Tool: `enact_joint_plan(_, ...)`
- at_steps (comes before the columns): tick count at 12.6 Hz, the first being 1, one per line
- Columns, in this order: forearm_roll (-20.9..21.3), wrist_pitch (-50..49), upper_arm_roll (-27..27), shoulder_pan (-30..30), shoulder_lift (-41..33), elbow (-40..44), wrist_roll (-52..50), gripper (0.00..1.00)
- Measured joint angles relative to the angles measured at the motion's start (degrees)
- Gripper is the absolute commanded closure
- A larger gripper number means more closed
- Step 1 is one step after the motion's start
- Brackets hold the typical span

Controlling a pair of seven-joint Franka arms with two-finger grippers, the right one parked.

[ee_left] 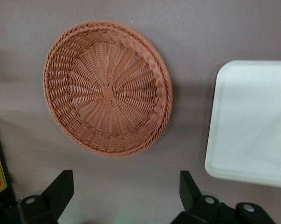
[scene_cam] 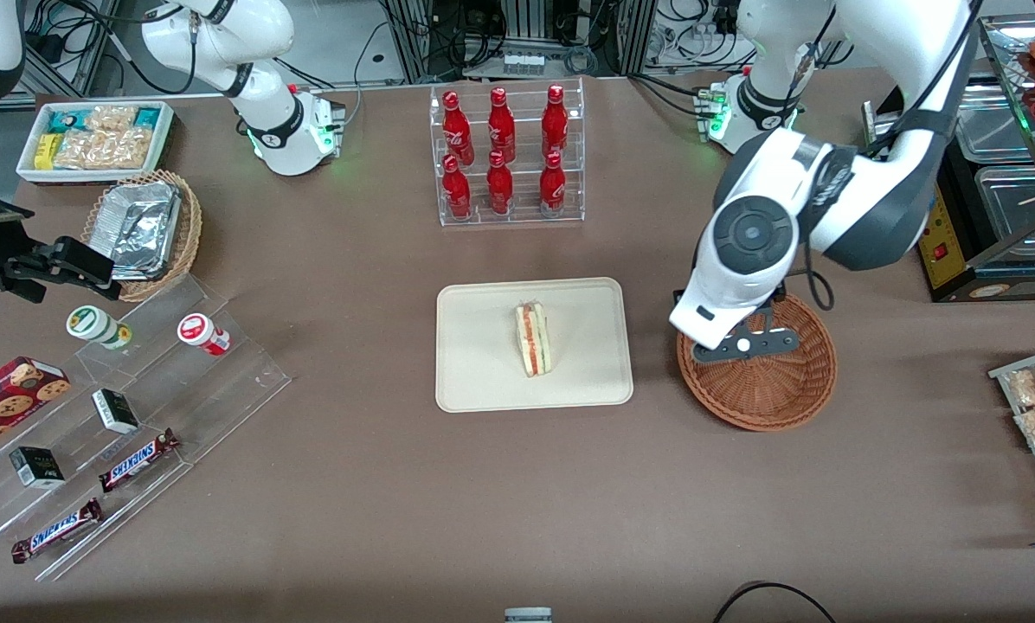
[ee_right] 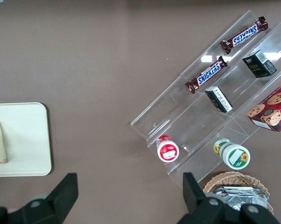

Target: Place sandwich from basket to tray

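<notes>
The sandwich [scene_cam: 533,339], a pale bread wedge with red and green filling along its edge, lies on the cream tray [scene_cam: 483,381] in the middle of the table. A corner of it shows on the tray [ee_right: 23,140] in the right wrist view. The round brown wicker basket [scene_cam: 768,389] sits beside the tray toward the working arm's end. In the left wrist view the basket [ee_left: 107,88] holds nothing and the tray [ee_left: 247,121] shows beside it. My gripper [scene_cam: 747,344] hangs above the basket's rim; its black fingers [ee_left: 61,189] stand wide apart with only table between them, gripper [ee_left: 125,191] open.
A clear rack of red bottles [scene_cam: 504,156] stands farther from the front camera than the tray. Toward the parked arm's end are acrylic steps with Snickers bars [scene_cam: 137,463], small cups and boxes, a tan basket with a foil container [scene_cam: 141,229], and a white bin of snacks [scene_cam: 93,138].
</notes>
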Motion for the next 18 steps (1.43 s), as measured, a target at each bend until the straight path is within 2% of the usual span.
enact_joint_plan(3, -5.37, -1.89, 6.25, 0.03, -8.26, -4.28, 10.89, 0.0)
enact_joint_plan(6, -7.13, -6.46, 11.78, -0.1, -13.82, -5.83, 20.51, 0.0)
enact_joint_plan(11, -8.44, -11.82, 23.53, -0.51, -18.1, -5.14, 35.8, 0.0)
enact_joint_plan(14, -8.67, -14.84, 27.44, -0.57, -19.51, -3.05, 38.08, 0.0)
enact_joint_plan(18, -9.1, -15.56, 29.59, -0.63, -20.53, -0.96, 38.17, 0.0)
